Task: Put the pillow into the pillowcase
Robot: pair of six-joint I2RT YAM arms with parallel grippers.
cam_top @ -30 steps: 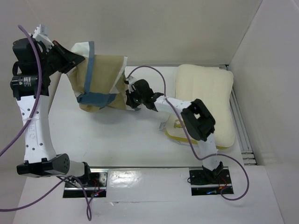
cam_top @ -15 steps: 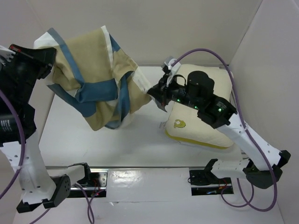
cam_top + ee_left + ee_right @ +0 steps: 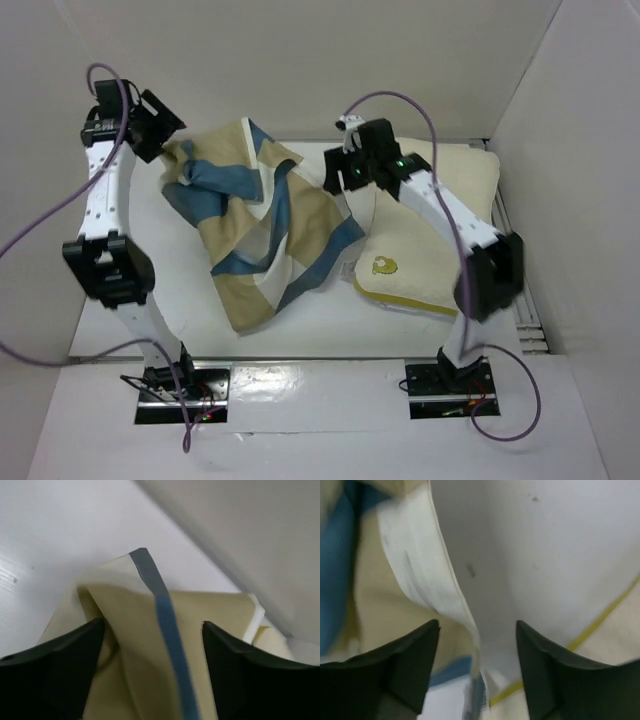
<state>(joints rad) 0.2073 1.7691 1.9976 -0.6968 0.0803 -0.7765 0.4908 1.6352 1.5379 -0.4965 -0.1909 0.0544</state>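
The checked blue, tan and cream pillowcase [image 3: 265,225] is falling, crumpled and partly spread, onto the white table, left of centre. Its right edge reaches the cream pillow [image 3: 430,240], which lies flat at the right with its yellow band and logo toward the near side. My left gripper [image 3: 160,130] is at the pillowcase's far left corner. In the left wrist view this gripper [image 3: 153,625] is open, with tan cloth and a blue stripe [image 3: 170,625] loose between the fingers. My right gripper [image 3: 340,172] hovers at the cloth's far right corner. It is open [image 3: 477,622] around a hanging cream hem [image 3: 420,575], and the pillow's yellow edge [image 3: 600,620] lies beyond.
White walls [image 3: 570,120] close in the table on the left, back and right. A metal rail [image 3: 518,290] runs along the right side past the pillow. Both arm bases [image 3: 445,385] sit on black plates at the near edge.
Both grippers were shut on the lifted, stretched pillowcase; now both are open. The cloth is dropping and spreading toward the table. The right arm has swung toward the back.
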